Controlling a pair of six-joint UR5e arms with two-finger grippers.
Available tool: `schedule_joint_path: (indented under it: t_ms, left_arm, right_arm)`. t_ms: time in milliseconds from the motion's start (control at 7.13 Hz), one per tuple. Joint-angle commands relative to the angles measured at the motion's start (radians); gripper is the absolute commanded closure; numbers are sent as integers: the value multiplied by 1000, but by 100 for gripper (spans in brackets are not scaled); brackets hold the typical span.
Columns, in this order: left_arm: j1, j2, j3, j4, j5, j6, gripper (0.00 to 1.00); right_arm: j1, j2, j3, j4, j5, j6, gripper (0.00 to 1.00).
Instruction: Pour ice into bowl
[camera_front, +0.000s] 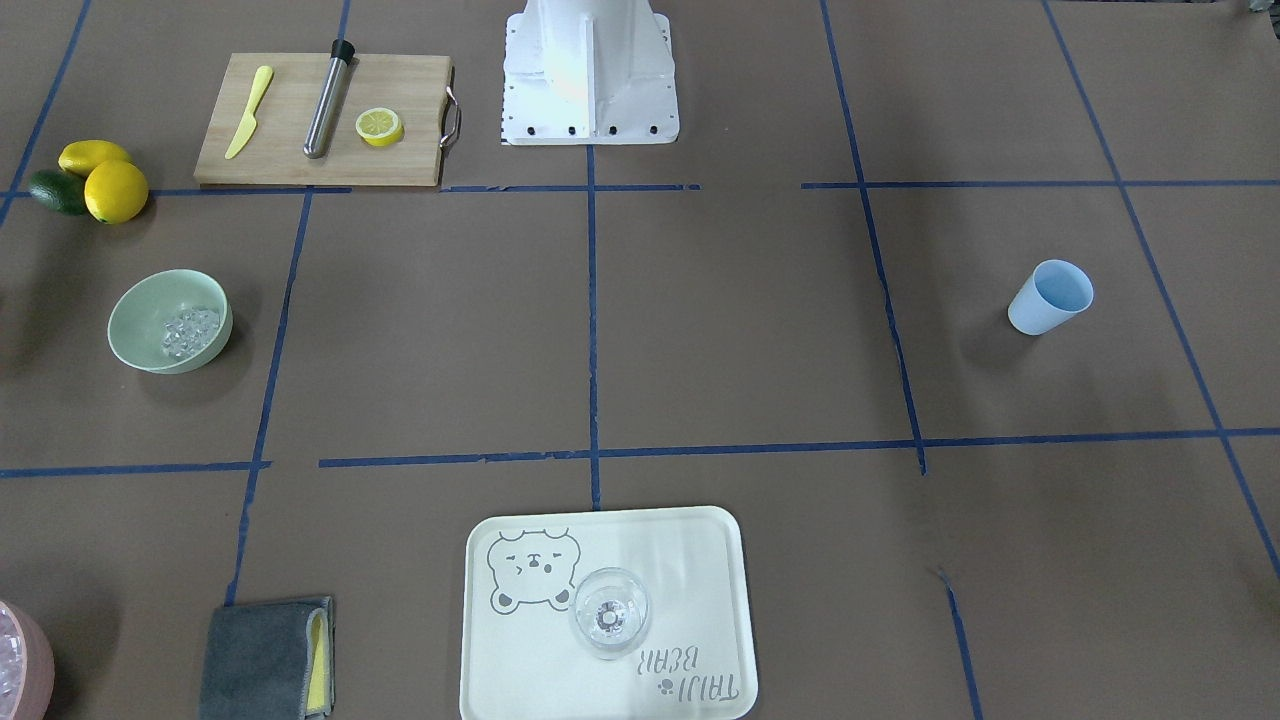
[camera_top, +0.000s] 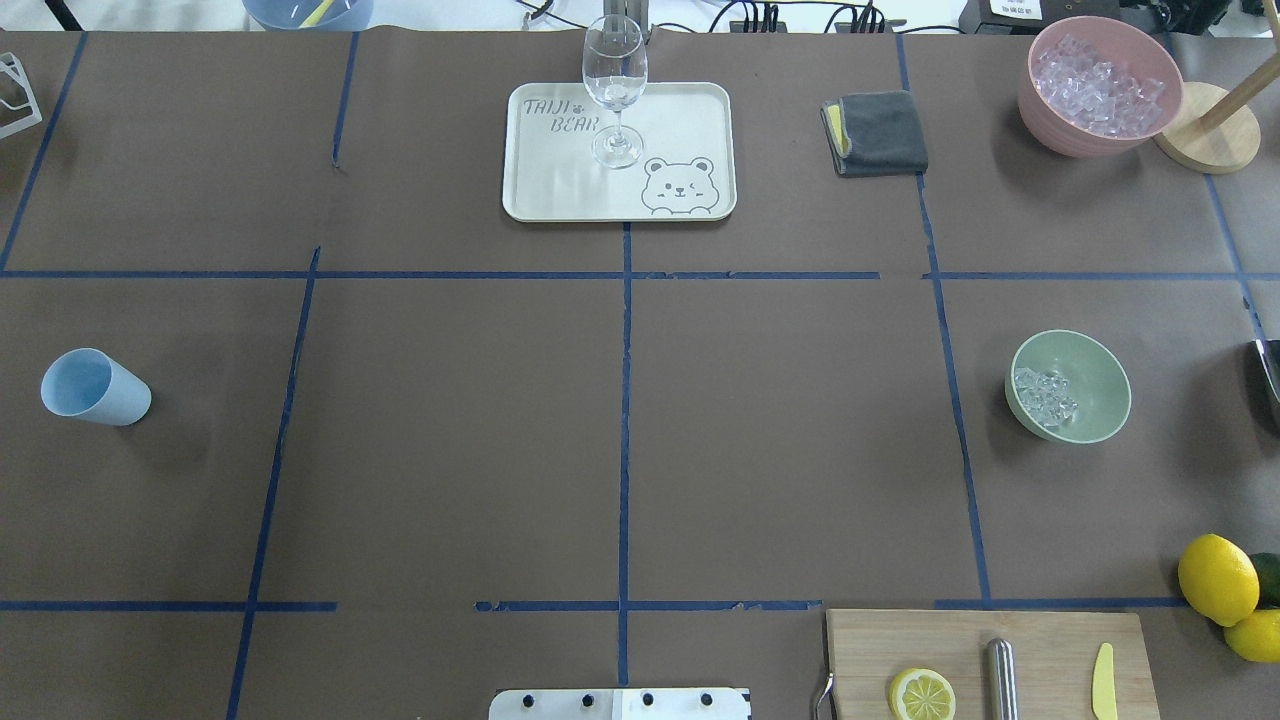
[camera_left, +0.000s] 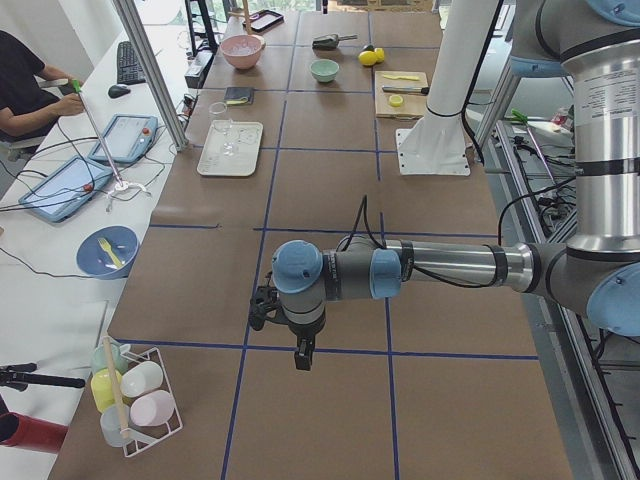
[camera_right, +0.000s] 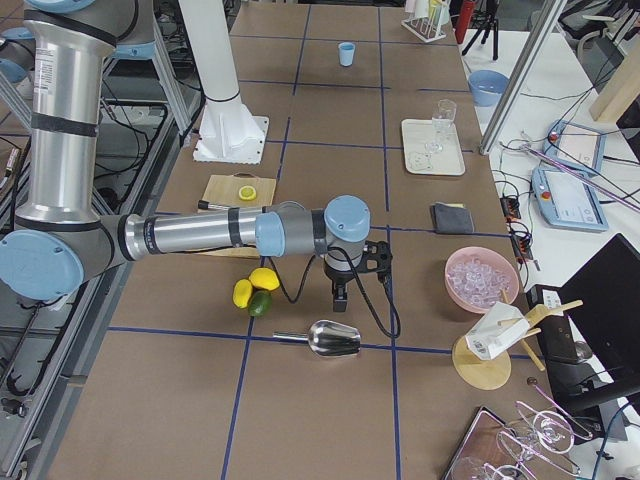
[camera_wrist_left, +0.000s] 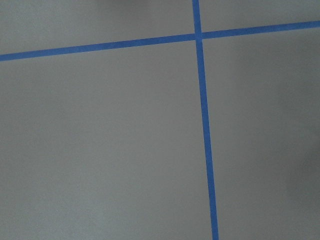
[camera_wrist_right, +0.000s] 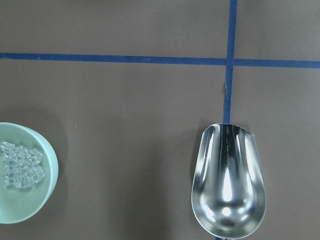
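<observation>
Matt bowl, glossy clear ice, mirror-polished metal scoop, wooden board.

In the front-facing view the pink tub is cut by the lower left corner, and the grey cloth by the bottom edge. In the overhead view the cutting board, the lemon slice and the metal muddler are cropped at the bottom, and only a sliver of the scoop is seen at the right edge. In the right wrist view the bowl is cut by the left edge. The left gripper and right gripper are shown only in the side views, so the spread of their fingers cannot be judged.
</observation>
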Motion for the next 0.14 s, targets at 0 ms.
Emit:
schedule_joint_path:
  t_ms: [0]
  left_arm:
    - [0,-3,0,-2,-1,0,0]
  right_arm:
    - [0,0,0,1,-2,0,0]
